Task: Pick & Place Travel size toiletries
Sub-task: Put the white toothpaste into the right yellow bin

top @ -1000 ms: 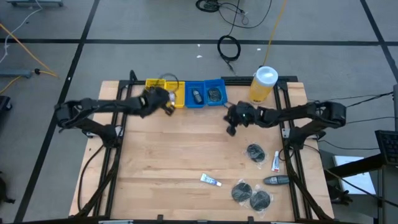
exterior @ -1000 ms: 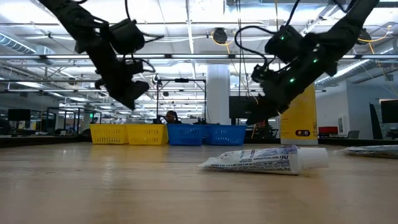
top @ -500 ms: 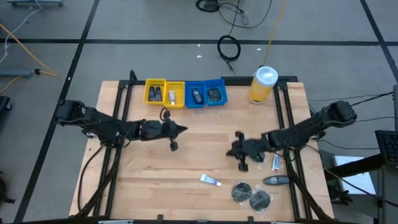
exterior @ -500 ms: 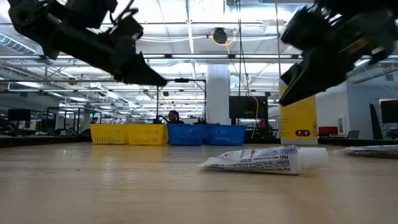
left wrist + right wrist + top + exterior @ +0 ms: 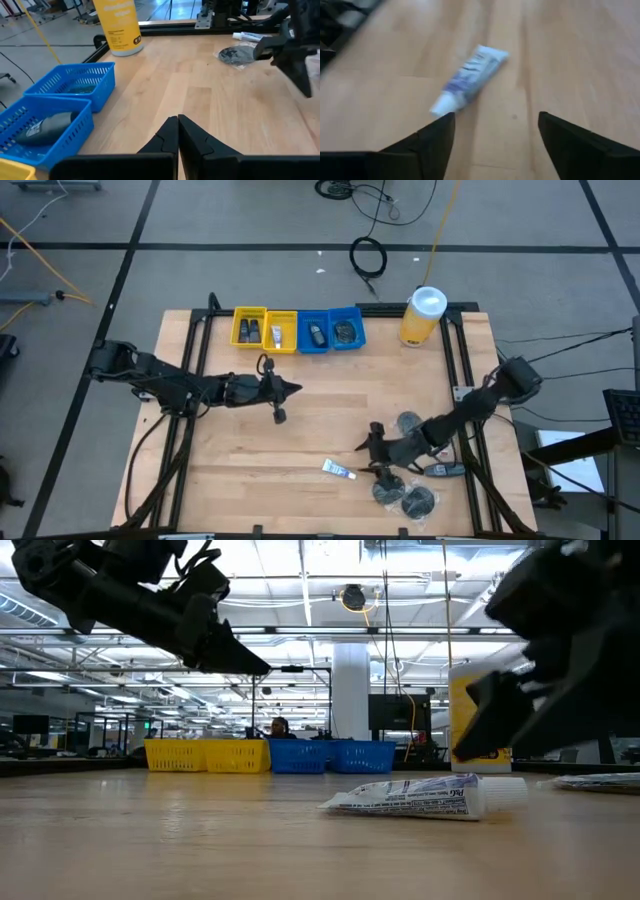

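Note:
A white tube (image 5: 338,470) lies flat on the wood near the table's front edge; it also shows in the right wrist view (image 5: 467,82) and the low view (image 5: 430,798). My right gripper (image 5: 366,455) hangs open just to its right, fingers (image 5: 437,137) pointing toward it, nothing between them. Three dark round packets (image 5: 408,423), (image 5: 388,488), (image 5: 418,500) and a dark stick-like piece (image 5: 445,470) lie around the right arm. My left gripper (image 5: 287,390) is shut and empty above the table's middle left (image 5: 177,132).
Two yellow bins (image 5: 262,330) and two blue bins (image 5: 332,332) stand in a row at the far edge with small items inside. A yellow canister (image 5: 424,315) with a white lid stands to their right. Bare wood lies between the two arms.
My right gripper has swung from beside the blue bins toward the table's near edge and down, ending low beside the white tube. My left gripper went from the yellow bins toward the table's middle, then stayed still. The toiletries on the table have not moved.

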Controlling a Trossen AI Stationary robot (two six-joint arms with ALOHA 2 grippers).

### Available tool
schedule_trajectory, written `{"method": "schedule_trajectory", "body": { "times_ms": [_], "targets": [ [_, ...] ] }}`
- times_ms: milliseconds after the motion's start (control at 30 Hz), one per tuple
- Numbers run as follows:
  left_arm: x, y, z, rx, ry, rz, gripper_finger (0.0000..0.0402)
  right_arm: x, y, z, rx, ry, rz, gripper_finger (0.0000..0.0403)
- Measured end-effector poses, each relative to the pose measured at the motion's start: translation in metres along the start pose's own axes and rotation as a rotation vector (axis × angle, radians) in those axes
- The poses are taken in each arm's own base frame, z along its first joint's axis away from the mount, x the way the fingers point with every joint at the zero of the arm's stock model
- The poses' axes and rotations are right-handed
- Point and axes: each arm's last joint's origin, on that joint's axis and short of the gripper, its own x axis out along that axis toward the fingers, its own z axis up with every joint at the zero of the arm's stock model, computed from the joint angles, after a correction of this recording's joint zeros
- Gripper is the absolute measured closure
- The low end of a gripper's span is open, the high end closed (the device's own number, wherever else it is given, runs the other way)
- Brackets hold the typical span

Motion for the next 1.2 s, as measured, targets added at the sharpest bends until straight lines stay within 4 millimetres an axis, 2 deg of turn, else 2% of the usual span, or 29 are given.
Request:
{"method": "schedule_trajectory", "body": {
  "times_ms": [133, 267, 400, 600, 800, 900, 1033, 1200],
  "targets": [
    [0.000, 0.000, -0.001, 0.007, 0.007, 0.000, 0.0387, 0.017, 0.003, -0.005, 0.028, 0.025, -0.037, 0.0110],
    [0.000, 0.001, -0.001, 0.014, 0.007, 0.002, 0.0379, 0.033, 0.019, 0.000, 0.017, -0.001, 0.056, 0.0112],
    [0.000, 0.001, -0.001, 0.014, 0.014, 0.004, 0.0384, 0.043, 0.032, -0.001, 0.021, 0.004, 0.067, 0.0116],
    [0.000, 0.001, -0.002, 0.013, 0.015, 0.004, 0.0399, 0.049, 0.052, 0.004, -0.024, -0.058, -0.010, 0.0116],
    [0.000, 0.001, -0.003, -0.011, 0.030, 0.004, 0.0380, 0.052, 0.063, 0.027, -0.006, -0.152, -0.064, 0.0116],
    [0.000, 0.001, -0.004, -0.007, 0.040, 0.004, 0.0380, 0.054, 0.066, 0.035, 0.035, -0.146, -0.109, 0.0116],
    [0.000, 0.001, -0.004, 0.002, 0.040, 0.004, 0.0392, 0.059, 0.064, 0.028, 0.070, -0.071, -0.155, 0.0116],
    [0.000, 0.001, -0.004, 0.016, 0.036, 0.005, 0.0396, 0.063, 0.064, 0.022, 0.120, -0.059, -0.160, 0.0116]
  ]
}}
